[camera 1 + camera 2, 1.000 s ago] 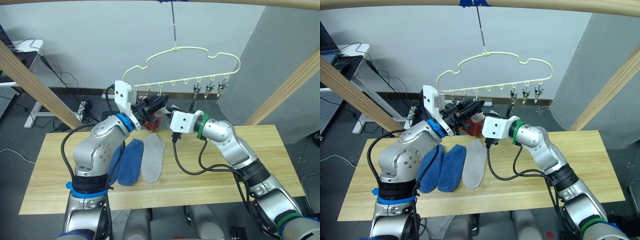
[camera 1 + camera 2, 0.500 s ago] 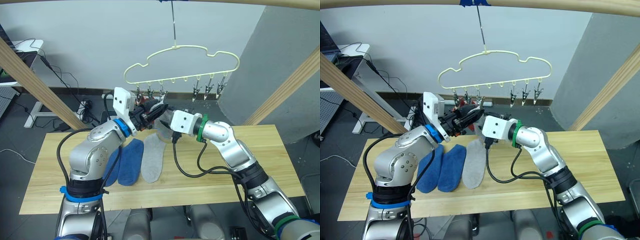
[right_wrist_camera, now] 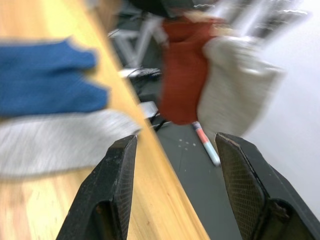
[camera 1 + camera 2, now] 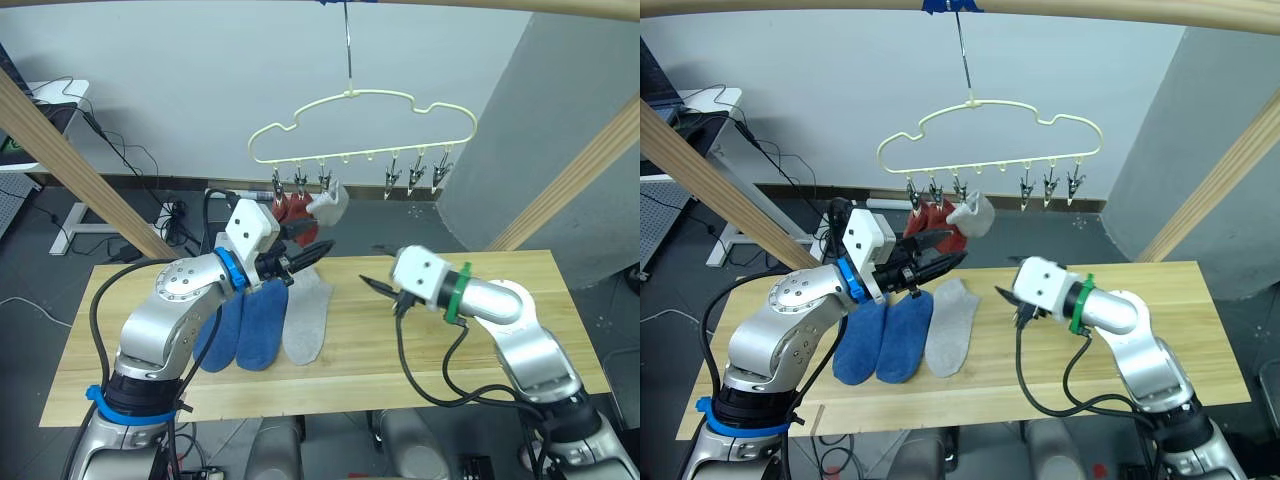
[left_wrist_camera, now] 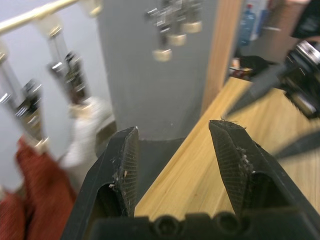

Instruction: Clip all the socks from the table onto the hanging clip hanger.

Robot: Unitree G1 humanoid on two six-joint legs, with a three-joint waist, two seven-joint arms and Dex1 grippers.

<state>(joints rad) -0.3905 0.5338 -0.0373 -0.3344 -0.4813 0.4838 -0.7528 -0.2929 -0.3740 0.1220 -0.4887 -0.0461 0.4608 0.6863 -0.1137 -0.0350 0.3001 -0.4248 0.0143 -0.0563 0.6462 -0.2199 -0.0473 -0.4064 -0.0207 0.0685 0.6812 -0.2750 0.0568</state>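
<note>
The pale yellow clip hanger (image 4: 362, 125) hangs from the top pole. Two rust red socks (image 4: 287, 207) and a light grey sock (image 4: 331, 204) dangle from its three left clips. On the table (image 4: 560, 290) lie two blue socks (image 4: 262, 325) side by side, with a light grey sock (image 4: 308, 316) to their right. My left gripper (image 4: 316, 251) is open and empty, just below the hanging socks and above the lying ones. To its right, my right gripper (image 4: 372, 272) hovers open and empty over the table. In the right wrist view, the hanging red sock (image 3: 184, 75) and grey sock (image 3: 235, 85) show ahead of the fingers.
Slanted wooden poles of the frame rise at the left (image 4: 70, 170) and the right (image 4: 585, 165) of the table. Three clips (image 4: 418, 178) at the hanger's right end hold nothing. Cables (image 4: 150, 200) and a desk lie on the floor behind the table.
Both grippers have let go and drawn back from the hanger. The light grey sock now hangs from the third clip. My right arm dropped down and to the right; my left lowered.
</note>
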